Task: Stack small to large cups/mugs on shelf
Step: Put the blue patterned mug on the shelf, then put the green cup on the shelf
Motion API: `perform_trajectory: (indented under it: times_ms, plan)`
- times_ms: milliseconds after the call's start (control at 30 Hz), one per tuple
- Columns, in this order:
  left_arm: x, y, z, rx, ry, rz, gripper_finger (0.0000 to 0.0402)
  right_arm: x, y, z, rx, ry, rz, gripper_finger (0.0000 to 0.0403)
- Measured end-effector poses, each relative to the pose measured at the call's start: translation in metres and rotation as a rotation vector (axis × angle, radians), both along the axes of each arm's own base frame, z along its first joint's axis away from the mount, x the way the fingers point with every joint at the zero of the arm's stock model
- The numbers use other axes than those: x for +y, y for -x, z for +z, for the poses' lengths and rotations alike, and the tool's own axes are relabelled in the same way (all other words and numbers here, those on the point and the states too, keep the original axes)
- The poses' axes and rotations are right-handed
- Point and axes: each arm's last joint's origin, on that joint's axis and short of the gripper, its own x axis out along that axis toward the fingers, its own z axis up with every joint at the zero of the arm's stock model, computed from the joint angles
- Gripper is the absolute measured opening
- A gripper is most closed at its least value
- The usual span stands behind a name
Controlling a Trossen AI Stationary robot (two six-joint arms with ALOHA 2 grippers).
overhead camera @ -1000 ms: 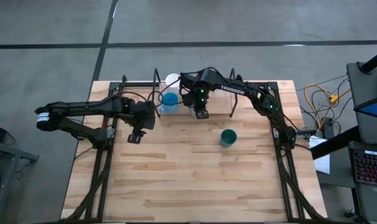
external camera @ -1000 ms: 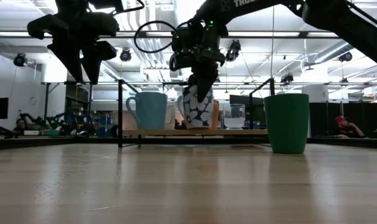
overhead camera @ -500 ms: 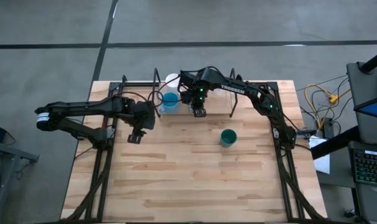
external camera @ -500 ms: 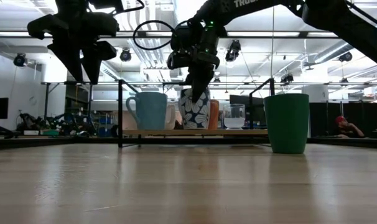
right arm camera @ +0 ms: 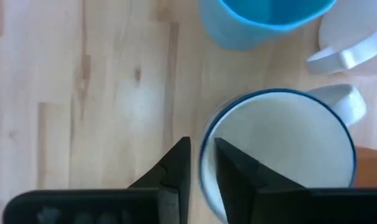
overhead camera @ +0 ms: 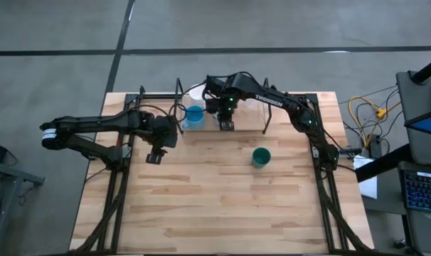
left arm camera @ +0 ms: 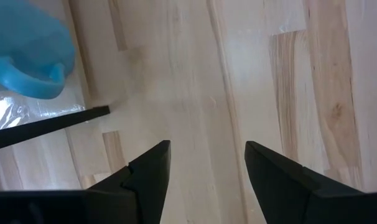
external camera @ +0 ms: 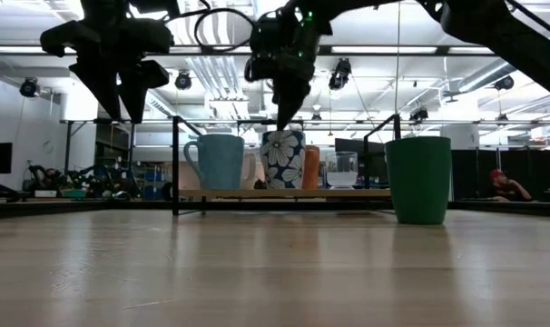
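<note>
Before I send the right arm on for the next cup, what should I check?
1. Flowered mug upright on the shelf: ok.
2. Right gripper clear of that mug's rim: cannot tell; it hangs just over the rim, narrowly open.
3. Green cup upright and alone on the table, open to a grasp: ok.
4. Left gripper open, empty, off to the side: ok.
5. Free spot on the shelf for the green cup: cannot tell.

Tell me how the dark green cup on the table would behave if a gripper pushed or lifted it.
The green cup looks rigid and stands upright on the bare table. It is taller than wide, so a high push would probably tip it, and a low one slide it. With no handle visible and smooth sides, a side grip might slip; pinching the rim seems safer.
</note>
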Motion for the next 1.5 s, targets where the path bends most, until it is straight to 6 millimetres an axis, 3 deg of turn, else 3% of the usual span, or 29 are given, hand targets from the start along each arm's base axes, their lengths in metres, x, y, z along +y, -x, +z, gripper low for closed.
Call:
perform_trajectory:
  times_ms: [233,467,567,700,867,1067,1200,1333,1500]
  plan:
    - [0.000,0.000,0.000,0.001,-0.006,0.005,0.0192,0.015,0.013,0.030,-0.010,-0.003,-0.023,0.0102]
    - [0.002,0.002,-0.001,0.021,-0.074,0.033,0.0193,0.035,0.042,0.063,0.048,-0.058,-0.164,0.0154]
    - [0.002,0.004,-0.001,0.021,-0.070,0.049,0.0193,0.047,0.046,0.071,0.035,-0.082,-0.211,0.0175]
    - [0.002,0.009,-0.002,0.051,-0.071,0.099,0.0192,0.072,0.049,0.071,0.056,-0.138,-0.179,0.0198]
    - [0.001,0.017,-0.001,0.049,-0.068,0.132,0.0193,0.104,0.060,0.052,0.180,-0.156,-0.163,0.0215]
    - [-0.001,0.026,0.008,-0.014,-0.069,0.141,0.0193,0.129,0.094,0.019,0.364,-0.125,-0.211,0.0232]
    - [-0.001,0.028,0.014,-0.080,-0.080,0.126,0.0193,0.139,0.122,0.010,0.402,-0.088,-0.256,0.0243]
    - [0.000,0.018,0.018,-0.134,-0.110,0.070,0.0193,0.155,0.147,0.012,0.338,-0.098,-0.286,0.0254]
    - [0.006,-0.017,0.019,-0.165,-0.162,-0.042,0.0192,0.178,0.188,0.027,0.248,-0.127,-0.323,0.0263]
